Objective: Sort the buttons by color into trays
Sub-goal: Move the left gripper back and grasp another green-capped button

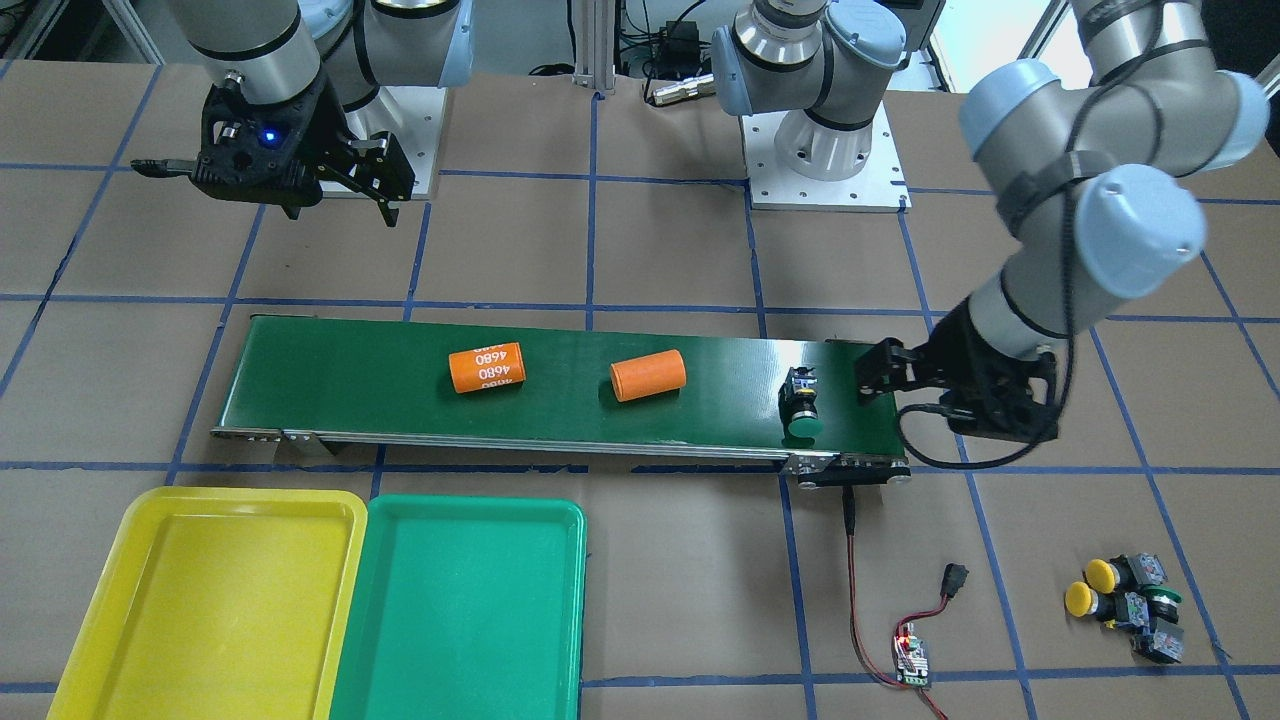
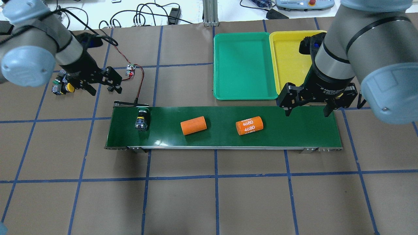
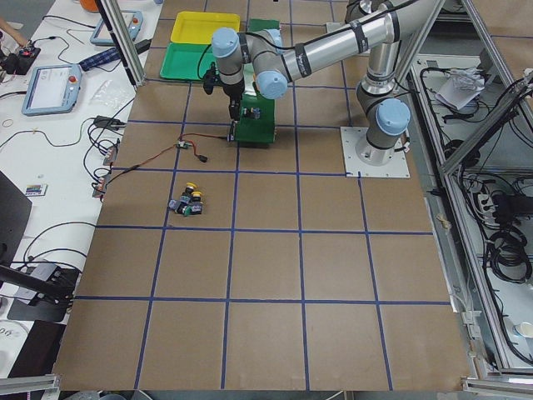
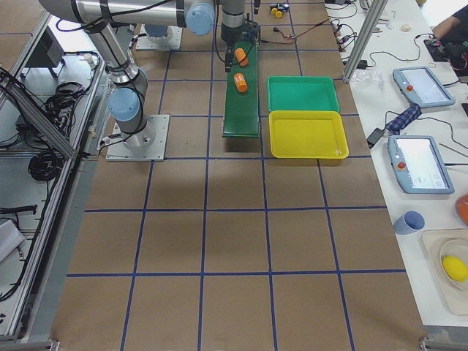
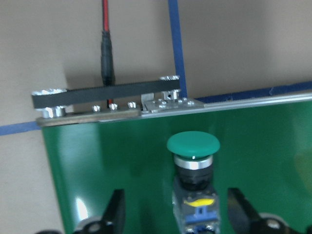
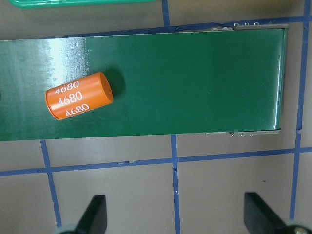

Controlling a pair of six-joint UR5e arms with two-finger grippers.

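Note:
One green button (image 1: 800, 405) lies on its side at the end of the conveyor belt (image 1: 380, 400). It also shows in the overhead view (image 2: 142, 120) and in the left wrist view (image 5: 193, 161). My left gripper (image 1: 868, 388) is open and empty, hovering beside the belt end and apart from that button. The other three buttons (image 1: 1125, 598), two yellow and one green, sit in a cluster on the table. The yellow tray (image 1: 200, 600) and green tray (image 1: 460, 600) stand side by side, both empty. My right gripper (image 2: 307, 112) is open and empty above the belt's other end.
Two orange cylinders (image 1: 486, 367) (image 1: 647, 375) lie on the belt, one marked 4680. A small circuit board (image 1: 912, 660) with red wires lies near the belt end. Both arm bases stand at the table's far side in the front-facing view.

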